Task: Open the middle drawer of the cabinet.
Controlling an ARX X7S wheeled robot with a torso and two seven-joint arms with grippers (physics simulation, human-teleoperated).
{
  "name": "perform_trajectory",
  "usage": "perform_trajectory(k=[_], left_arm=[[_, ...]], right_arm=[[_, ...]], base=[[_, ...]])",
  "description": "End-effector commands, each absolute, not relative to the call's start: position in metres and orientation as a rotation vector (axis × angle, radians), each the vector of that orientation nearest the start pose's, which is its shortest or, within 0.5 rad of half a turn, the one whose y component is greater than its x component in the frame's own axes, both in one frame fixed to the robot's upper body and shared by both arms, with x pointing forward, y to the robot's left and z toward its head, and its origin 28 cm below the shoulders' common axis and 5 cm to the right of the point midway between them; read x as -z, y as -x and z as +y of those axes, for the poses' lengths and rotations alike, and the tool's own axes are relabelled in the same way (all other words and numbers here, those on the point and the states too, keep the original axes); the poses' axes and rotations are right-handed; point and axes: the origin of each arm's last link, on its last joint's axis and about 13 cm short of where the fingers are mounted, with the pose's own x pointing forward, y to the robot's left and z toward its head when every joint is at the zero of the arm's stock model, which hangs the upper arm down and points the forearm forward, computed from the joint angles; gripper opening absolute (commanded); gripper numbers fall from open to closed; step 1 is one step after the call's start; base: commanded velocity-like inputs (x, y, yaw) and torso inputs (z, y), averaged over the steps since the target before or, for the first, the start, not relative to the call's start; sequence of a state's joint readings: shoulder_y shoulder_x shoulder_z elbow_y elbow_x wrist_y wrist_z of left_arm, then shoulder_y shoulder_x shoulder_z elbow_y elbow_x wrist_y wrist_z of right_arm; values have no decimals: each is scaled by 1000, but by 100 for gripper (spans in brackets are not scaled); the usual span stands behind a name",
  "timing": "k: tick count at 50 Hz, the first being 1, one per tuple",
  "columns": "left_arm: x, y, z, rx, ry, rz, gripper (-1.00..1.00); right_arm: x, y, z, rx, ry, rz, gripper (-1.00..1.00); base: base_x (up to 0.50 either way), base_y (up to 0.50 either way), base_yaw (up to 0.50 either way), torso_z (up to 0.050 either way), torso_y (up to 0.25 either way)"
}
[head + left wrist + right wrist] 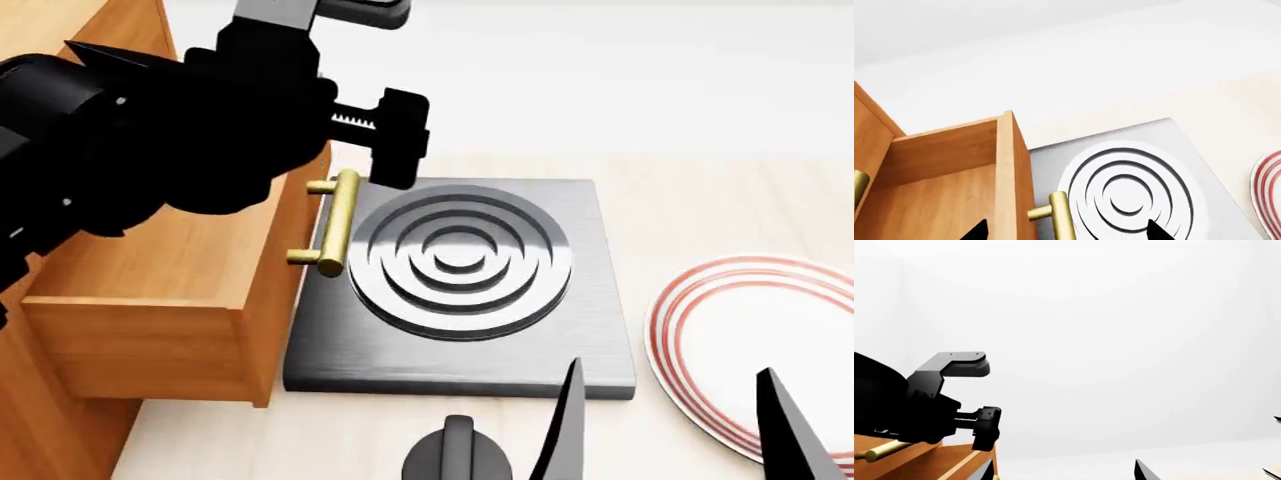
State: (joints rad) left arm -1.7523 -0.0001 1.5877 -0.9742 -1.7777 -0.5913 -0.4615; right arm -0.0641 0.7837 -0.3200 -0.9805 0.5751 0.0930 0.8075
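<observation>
The orange-brown cabinet [60,425] stands at the left. Its middle drawer [160,300] is pulled well out, with its brass bar handle [334,225] facing the grey burner plate. In the left wrist view the drawer's face panel [1014,175] and the handle [1062,215] lie between my fingertips. My left gripper [1067,232] is open, straddles the face and handle, and does not touch the bar. In the head view it [354,150] hovers over the handle's far end. My right gripper [674,425] is open and empty, low at the front right.
A grey burner plate [587,330] with concentric rings lies right beside the drawer front. A white plate with red rings [747,340] sits to its right. A black knob [454,455] is at the near edge. Another brass handle [857,185] shows on the cabinet.
</observation>
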Motion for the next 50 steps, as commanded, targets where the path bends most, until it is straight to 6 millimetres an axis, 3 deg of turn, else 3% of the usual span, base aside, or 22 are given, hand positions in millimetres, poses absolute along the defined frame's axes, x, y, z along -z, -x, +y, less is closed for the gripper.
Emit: perform_trajectory(k=[1, 14, 39, 50], left_arm=[[-295, -389, 103, 165, -91, 485, 100], [-289, -393, 110, 62, -26, 535, 100], [-268, -391, 110, 98, 19, 643, 100], [-249, -391, 111, 98, 19, 670, 100]], right_arm=[[-173, -129, -109, -36, -121, -395, 100], [-173, -130, -109, -36, -120, -394, 100], [-172, -130, -109, -37, -120, -392, 100], [-173, -129, -109, -37, -119, -391, 100]], base=[[0, 0, 0, 0, 0], [0, 0, 0, 0, 0], [0, 0, 0, 0, 0], [1, 0, 0, 0, 0]])
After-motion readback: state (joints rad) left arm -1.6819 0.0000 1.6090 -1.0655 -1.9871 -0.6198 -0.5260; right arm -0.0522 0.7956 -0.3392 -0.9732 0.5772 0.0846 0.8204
